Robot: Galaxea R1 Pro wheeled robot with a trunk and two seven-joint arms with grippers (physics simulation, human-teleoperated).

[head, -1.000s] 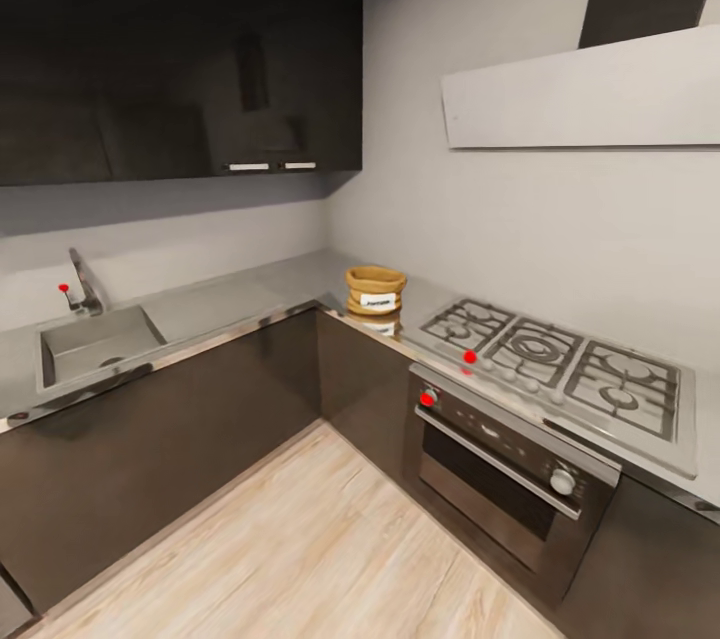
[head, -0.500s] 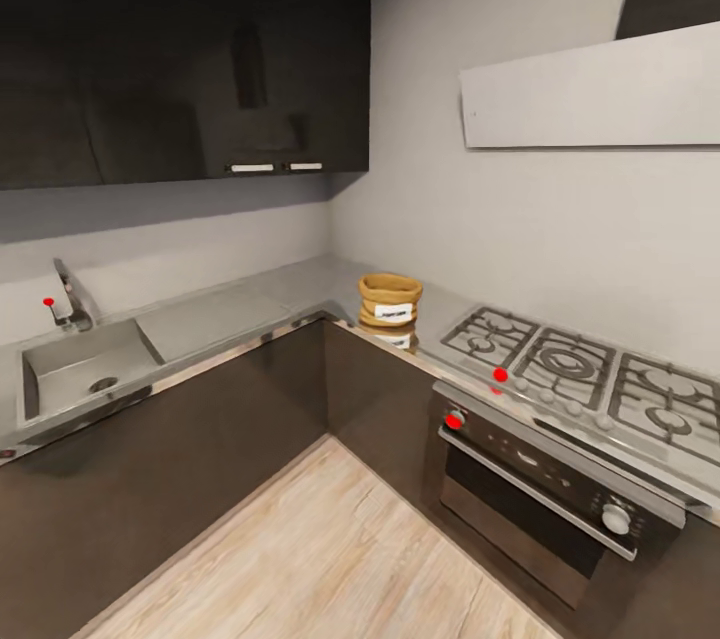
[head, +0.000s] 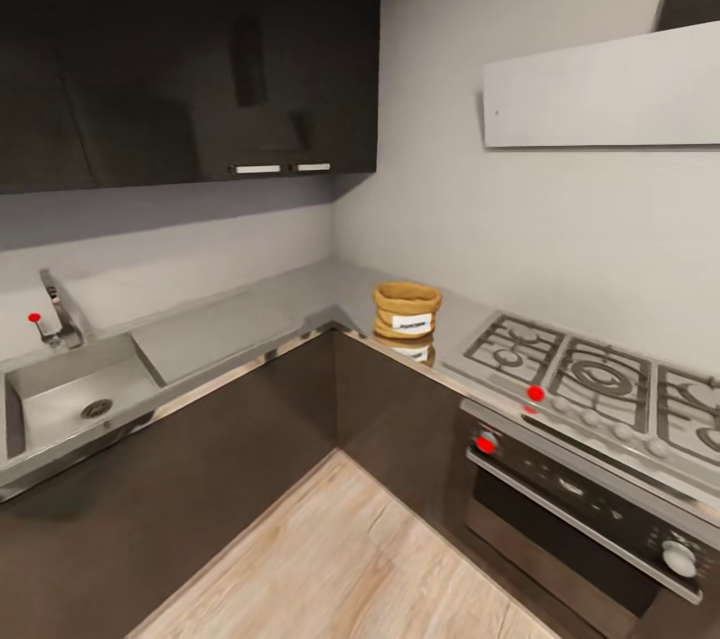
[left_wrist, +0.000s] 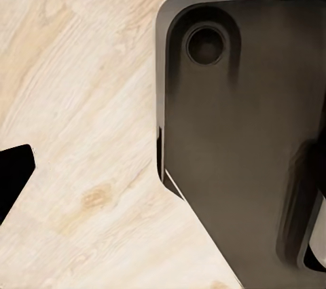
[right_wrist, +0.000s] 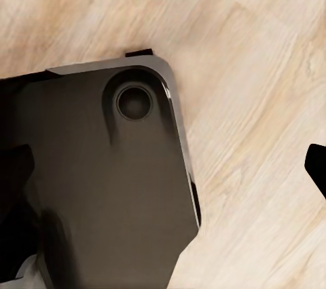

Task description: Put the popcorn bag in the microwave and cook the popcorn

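Observation:
The popcorn bag [head: 406,311], a squat tan sack with a white label, stands upright on the grey steel countertop [head: 290,299] in the corner, just left of the gas hob [head: 600,379]. The microwave and the popcorn are out of view. Both wrist views look down at the wooden floor and my dark base [left_wrist: 238,133]. One dark fingertip [left_wrist: 13,180] of the left gripper shows at the picture's edge, and one fingertip [right_wrist: 318,167] of the right gripper likewise. Nothing sits between the fingers of either.
A steel built-in oven [head: 580,519] with a red knob sits under the hob. A sink [head: 70,399] with a tap [head: 55,314] is on the left counter run. Dark wall cabinets [head: 200,49] and a hood [head: 600,89] hang above. Wooden floor [head: 340,559] lies ahead.
The whole picture has shifted and grown: the camera has come closer to the counter corner. The popcorn bag stands in the same spot on the countertop.

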